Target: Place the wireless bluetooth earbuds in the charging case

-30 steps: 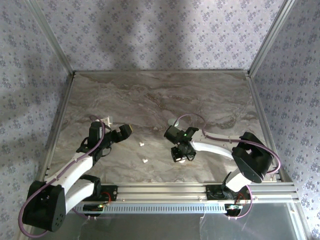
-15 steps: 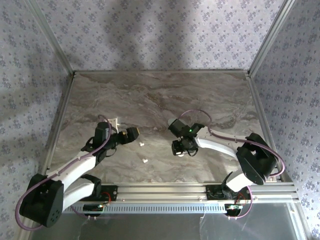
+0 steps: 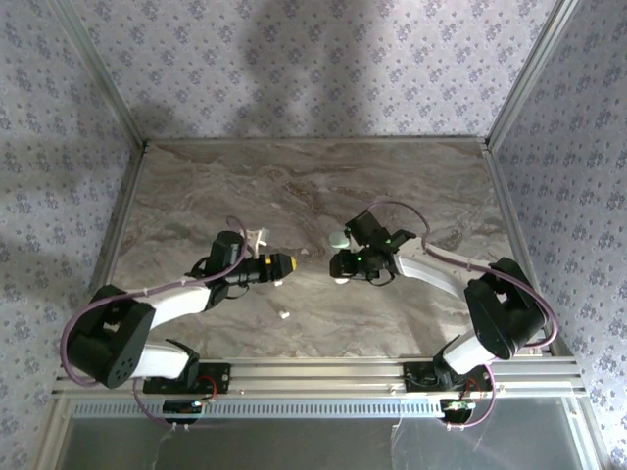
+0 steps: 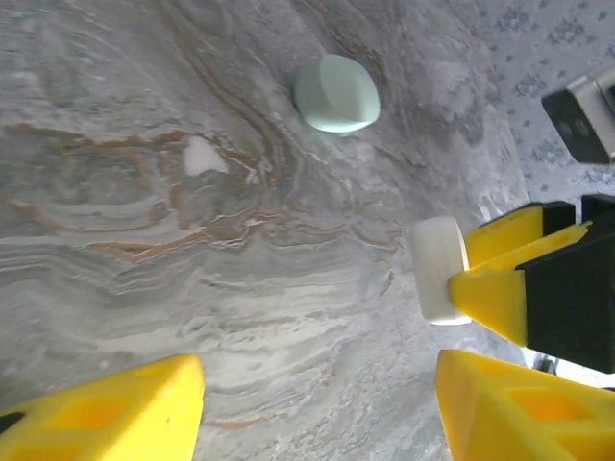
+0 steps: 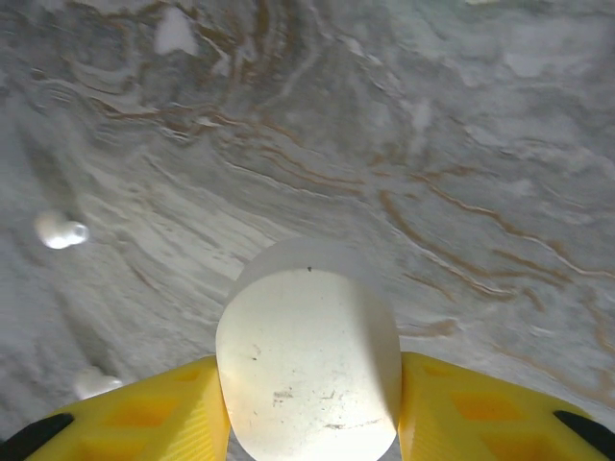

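Left gripper (image 3: 277,264): fingers (image 4: 106,408) apart, nothing between them. Right gripper (image 3: 343,269): clamped on the white charging case (image 5: 307,360), pinching it across its narrower width. Change over the last second: the left arm has swung in from the left side of the marble table (image 3: 196,186) to the centre and now points right, toward the right gripper. The right arm has carried the case away from the near edge, to just short of the mint case (image 4: 336,93), which lies on the table on the far side. Tips now face each other, near but apart. Reading: probably set-up for a two-handed move on the case, lid opening or hand-over, not insertion yet. Case attitude: broad face turned to the right wrist camera, long axis running across the way the fingers point; from the left wrist it shows edge-on, as a thin slab. Lid seam not resolved, so I cannot tell which end opens. One earbud (image 5: 60,230) lies loose on the marble, two-lobed, long axis crosswise in that view; second earbud (image 5: 96,384) lies nearer the fingers, attitude unclear. Neither is in the case.
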{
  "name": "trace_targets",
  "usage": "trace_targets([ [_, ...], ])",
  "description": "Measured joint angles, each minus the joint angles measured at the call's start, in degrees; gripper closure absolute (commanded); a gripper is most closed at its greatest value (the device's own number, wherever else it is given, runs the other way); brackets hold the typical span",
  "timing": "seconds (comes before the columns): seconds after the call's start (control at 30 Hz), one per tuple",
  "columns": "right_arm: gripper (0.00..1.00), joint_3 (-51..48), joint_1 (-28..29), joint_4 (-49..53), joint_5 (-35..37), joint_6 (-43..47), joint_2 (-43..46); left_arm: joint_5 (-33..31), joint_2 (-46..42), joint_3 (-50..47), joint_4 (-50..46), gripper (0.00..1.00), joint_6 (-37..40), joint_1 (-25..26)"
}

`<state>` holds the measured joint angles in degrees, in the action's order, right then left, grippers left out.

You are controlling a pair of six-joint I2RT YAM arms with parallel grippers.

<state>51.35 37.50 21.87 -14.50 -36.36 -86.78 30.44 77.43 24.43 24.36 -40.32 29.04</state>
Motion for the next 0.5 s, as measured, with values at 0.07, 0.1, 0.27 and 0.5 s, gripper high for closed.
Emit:
trace_targets([
  [0.07, 0.53, 0.00, -0.13, -1.60, -2.05, -0.85, -0.09, 1.70, 1.90, 0.74, 1.46, 0.35, -0.42, 0.35],
  [0.1, 0.53, 0.00, -0.13, -2.40, -2.91, -1.33, -0.22, 2.49, 2.71, 1.09, 2.05, 0.34, -0.68, 0.55],
  [0.27, 0.54, 0.00, -0.13, -6.03, -7.30, -3.67, -1.22, 5.64, 5.99, 2.27, 4.04, 0.33, -1.60, 1.42],
  [0.5, 0.55, 0.00, -0.13, -10.54, -11.54, -6.58, -2.23, 8.24, 8.76, 3.08, 5.55, 0.33, -2.86, 1.46],
])
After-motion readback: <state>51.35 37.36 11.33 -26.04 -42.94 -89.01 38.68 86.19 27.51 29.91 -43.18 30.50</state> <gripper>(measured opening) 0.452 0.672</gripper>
